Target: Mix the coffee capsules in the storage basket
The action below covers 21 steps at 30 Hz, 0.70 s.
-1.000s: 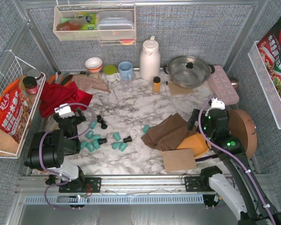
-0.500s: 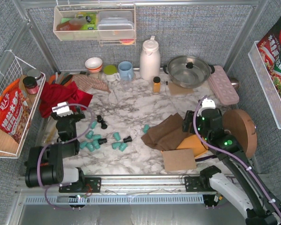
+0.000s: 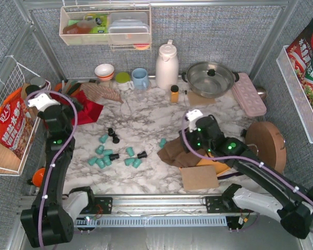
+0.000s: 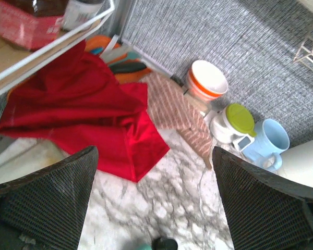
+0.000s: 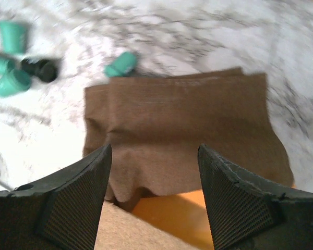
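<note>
The coffee capsules are not in any container: roughly 10 teal and 4 black pods lie loose on the marble table, clustered left of centre, with 1 teal stray apart to the right, just beside the left edge of a brown cloth. A flat piece of material sits to the right of them and shows only as a sliver of orange at the near edge of that cloth, which is draped over most of it; a tan card lies just near of the cloth and seems to overlap that piece too. The pods probably explain the right arm's pose. The right gripper hangs above the cloth with its jaws apart and nothing between them, lined up with the cloth's near hem, and is passing over the cloth on its way left to the capsules. The wrist picture is blurred, but the pads are clear of the cloth. The left gripper is raised at the far left, spread wide and empty, looking down on a red cloth and the cups beyond it. Held there it is well apart from the pods and leaves the middle of the table free for the right arm.
</note>
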Tool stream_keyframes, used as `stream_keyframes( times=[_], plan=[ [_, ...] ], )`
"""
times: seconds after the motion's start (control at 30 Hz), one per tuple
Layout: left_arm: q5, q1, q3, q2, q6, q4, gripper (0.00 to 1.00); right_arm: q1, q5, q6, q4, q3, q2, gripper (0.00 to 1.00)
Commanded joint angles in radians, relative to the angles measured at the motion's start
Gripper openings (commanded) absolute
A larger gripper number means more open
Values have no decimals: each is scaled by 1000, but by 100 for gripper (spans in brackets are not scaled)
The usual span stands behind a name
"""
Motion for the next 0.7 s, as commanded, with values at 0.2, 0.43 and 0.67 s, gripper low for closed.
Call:
stream_keyframes(
  times=[0.2, 0.43, 0.67],
  plan=[
    [133, 4, 113, -85, -27, -436, 99, 284, -141, -491, -33, 143, 346, 71],
    [105, 15, 94, -100, -46, -436, 99, 371, -108, -612, -212, 311, 598, 67],
    [109, 19, 45, -159, -62, -395, 99, 413, -40, -621, -262, 327, 668, 62]
  ],
)
